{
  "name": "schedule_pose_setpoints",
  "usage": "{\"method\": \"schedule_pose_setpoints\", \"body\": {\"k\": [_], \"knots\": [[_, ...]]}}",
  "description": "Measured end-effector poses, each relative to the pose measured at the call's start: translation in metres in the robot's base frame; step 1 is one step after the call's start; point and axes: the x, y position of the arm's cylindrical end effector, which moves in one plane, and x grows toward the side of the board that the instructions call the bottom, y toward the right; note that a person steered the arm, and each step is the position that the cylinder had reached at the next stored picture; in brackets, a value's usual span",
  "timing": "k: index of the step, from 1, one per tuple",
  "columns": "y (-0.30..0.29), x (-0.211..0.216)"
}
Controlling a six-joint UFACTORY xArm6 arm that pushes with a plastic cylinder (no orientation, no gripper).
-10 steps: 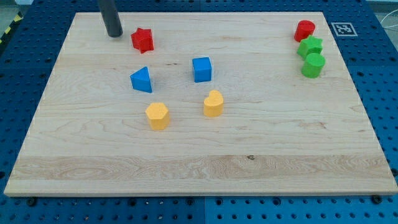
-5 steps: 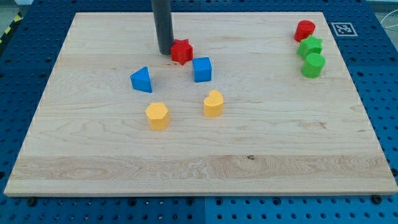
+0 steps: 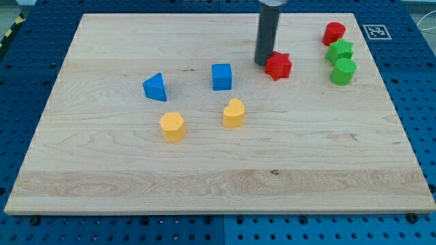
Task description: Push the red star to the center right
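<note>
Here's the wooden bench (image 3: 218, 184), a big pale board filling almost the whole view, sitting on a blue pegboard (image 3: 27, 82) with a black-and-white marker tag (image 3: 377, 31) just off its top right corner.

Next in size, the dark rod (image 3: 268, 30) drops in from the view's top, its upper end cut off by the frame. My tip (image 3: 263, 63) is planted on the board, pressed right against the left side of the red star (image 3: 278, 66). There's no hand on this arm, just that rod, so nothing to open or close. The star sits in the upper right part of the board, right of middle, left of the cluster at the view's right.

That cluster: a red cylinder (image 3: 334, 33) on top, a green star (image 3: 339, 51) below it, a green block (image 3: 343, 71) lower again, shape hard to make out, all packed close.

Left of the star: a blue cube (image 3: 221, 76), a blue triangle (image 3: 155, 87), then a yellow heart (image 3: 234, 113) and a yellow hexagon (image 3: 172, 126) below them.
</note>
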Motion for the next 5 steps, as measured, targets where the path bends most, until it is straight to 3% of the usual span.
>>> {"method": "schedule_pose_setpoints", "body": {"k": [3,5], "knots": [[0.044,0.05],[0.041,0.062]]}}
